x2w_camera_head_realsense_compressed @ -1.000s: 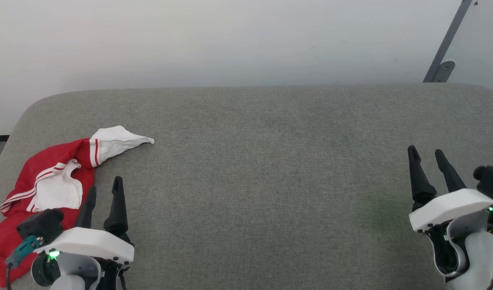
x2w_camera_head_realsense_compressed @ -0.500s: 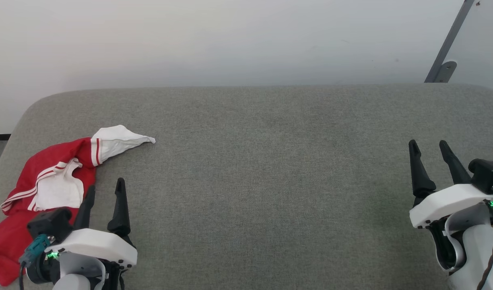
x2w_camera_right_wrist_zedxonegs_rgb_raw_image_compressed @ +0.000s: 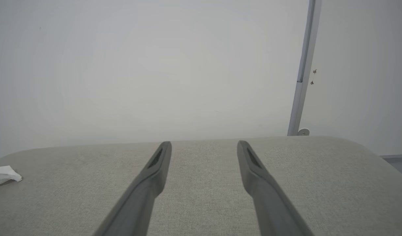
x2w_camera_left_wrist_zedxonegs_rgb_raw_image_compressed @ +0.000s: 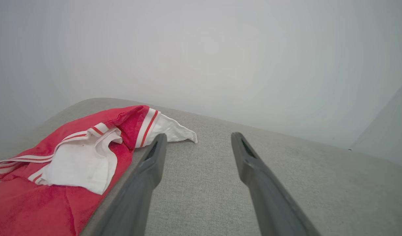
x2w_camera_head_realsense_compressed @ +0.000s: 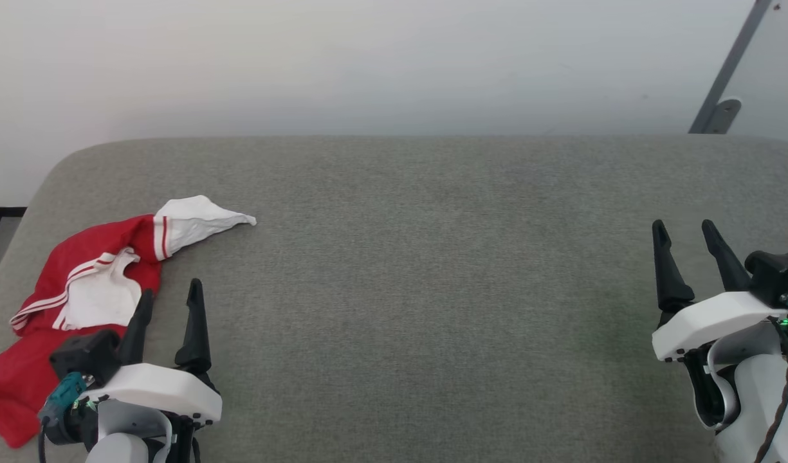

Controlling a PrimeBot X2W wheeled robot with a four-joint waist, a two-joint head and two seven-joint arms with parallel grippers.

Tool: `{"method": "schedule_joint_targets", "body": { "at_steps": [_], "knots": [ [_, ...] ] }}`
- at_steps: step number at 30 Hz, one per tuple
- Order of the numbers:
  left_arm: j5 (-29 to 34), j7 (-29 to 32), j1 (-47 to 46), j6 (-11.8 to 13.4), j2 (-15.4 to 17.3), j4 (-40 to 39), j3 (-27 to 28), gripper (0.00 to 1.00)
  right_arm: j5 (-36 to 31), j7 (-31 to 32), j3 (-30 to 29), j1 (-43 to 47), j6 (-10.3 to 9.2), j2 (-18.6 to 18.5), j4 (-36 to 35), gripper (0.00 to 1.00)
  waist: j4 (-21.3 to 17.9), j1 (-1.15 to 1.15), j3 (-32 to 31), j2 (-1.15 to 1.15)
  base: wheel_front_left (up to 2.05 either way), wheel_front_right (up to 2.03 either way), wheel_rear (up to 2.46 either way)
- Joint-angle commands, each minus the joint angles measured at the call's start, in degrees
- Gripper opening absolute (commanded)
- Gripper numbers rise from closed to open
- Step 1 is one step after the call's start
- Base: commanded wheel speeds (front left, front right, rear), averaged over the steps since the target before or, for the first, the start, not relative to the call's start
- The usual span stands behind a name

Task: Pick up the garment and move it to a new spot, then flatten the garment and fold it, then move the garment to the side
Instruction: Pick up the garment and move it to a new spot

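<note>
The garment (x2w_camera_head_realsense_compressed: 78,283) is a crumpled red shirt with white sleeves and red-white striped trim, bunched at the left end of the grey padded table (x2w_camera_head_realsense_compressed: 419,270). One white sleeve tip points right. My left gripper (x2w_camera_head_realsense_compressed: 172,292) stands open just right of the garment, its left finger at the cloth's edge, holding nothing. In the left wrist view the garment (x2w_camera_left_wrist_zedxonegs_rgb_raw_image_compressed: 76,157) lies left of the open left gripper (x2w_camera_left_wrist_zedxonegs_rgb_raw_image_compressed: 197,139). My right gripper (x2w_camera_head_realsense_compressed: 684,228) is open at the far right over bare fabric. The right wrist view has the right gripper (x2w_camera_right_wrist_zedxonegs_rgb_raw_image_compressed: 204,144) open and the garment's white sleeve tip (x2w_camera_right_wrist_zedxonegs_rgb_raw_image_compressed: 4,174) at far left.
A pale wall runs behind the table. A grey metal bracket (x2w_camera_head_realsense_compressed: 722,90) is fixed to the wall at the back right. The table's rounded left corner and a dark floor edge (x2w_camera_head_realsense_compressed: 1,222) lie beyond the garment. Open grey surface stretches between the two grippers.
The head camera has shifted slightly, sliding the scene right. The right gripper has lifted a little farther from me. The garment lies as before.
</note>
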Motion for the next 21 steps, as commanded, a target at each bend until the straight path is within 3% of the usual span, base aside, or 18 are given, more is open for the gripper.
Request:
{"method": "schedule_joint_targets", "body": {
  "at_steps": [1,10,21],
  "knots": [
    [1.48,-0.52,-0.94,-0.14,0.18,-0.13,0.26,1.0,-0.67,-0.49,0.08,-1.35,0.1,-0.16,-0.07,1.0,0.21,0.0,0.01,0.0,0.0,0.0,0.0],
    [5.51,-1.58,-1.66,-0.91,-0.68,1.25,1.51,1.0,-1.52,-1.55,2.17,-2.16,0.1,-0.73,0.73,1.0,4.14,0.0,0.93,0.0,0.0,0.0,0.0],
    [10.81,-2.86,-0.98,-0.43,-2.14,2.0,3.12,1.0,-5.26,-2.87,5.13,-2.55,0.07,-0.44,1.92,1.0,15.64,0.0,1.0,0.0,0.0,0.0,0.0]
  ]
}}
